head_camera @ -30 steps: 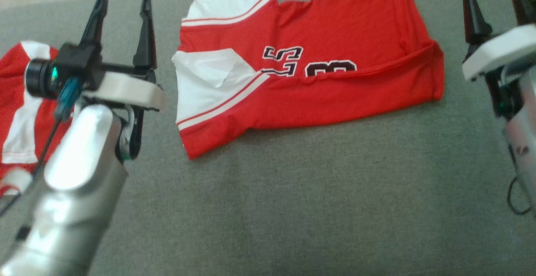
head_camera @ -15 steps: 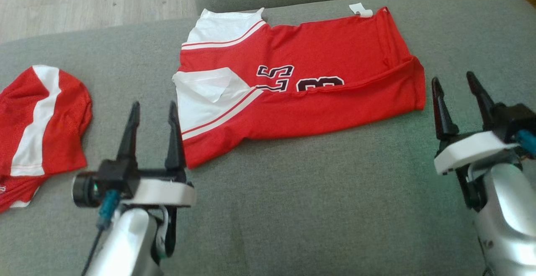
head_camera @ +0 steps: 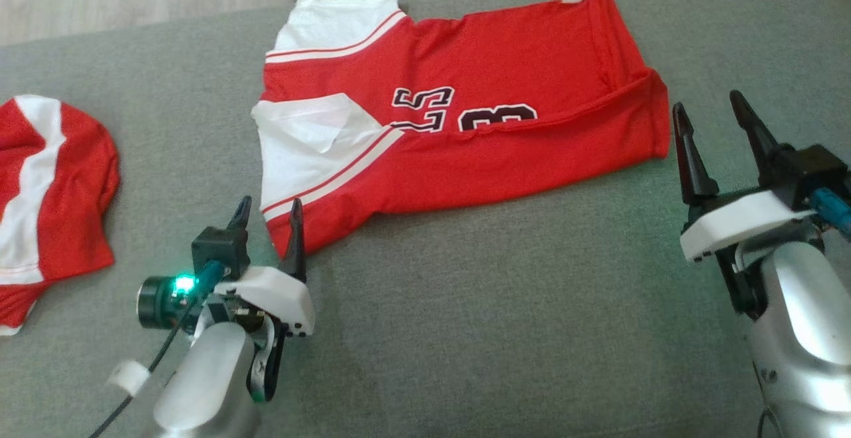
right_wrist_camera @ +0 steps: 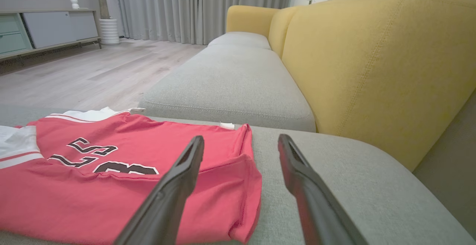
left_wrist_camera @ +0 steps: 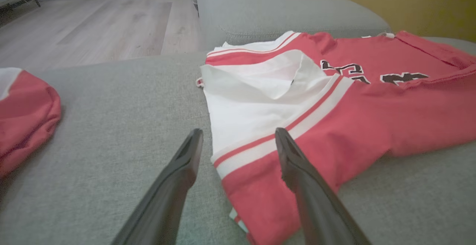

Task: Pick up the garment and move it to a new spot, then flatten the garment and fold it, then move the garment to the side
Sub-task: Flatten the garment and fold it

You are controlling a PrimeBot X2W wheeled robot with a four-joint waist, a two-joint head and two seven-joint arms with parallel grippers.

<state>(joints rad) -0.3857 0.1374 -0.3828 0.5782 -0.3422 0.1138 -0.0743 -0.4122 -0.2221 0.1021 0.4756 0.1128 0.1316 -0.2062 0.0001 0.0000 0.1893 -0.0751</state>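
Red jersey (head_camera: pixel 465 125), corner between spread left fingers (head_camera: pixel 295 238)

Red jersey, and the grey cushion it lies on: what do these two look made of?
Red jersey: a thin knit, probably a polyester sports fabric. It is matte with a faint sheen and lies in soft, shallow folds.
Grey cushion: woven upholstery cloth, matte and slightly coarse, with a flecked weave. It is likely padded underneath, though the look alone leaves that open.
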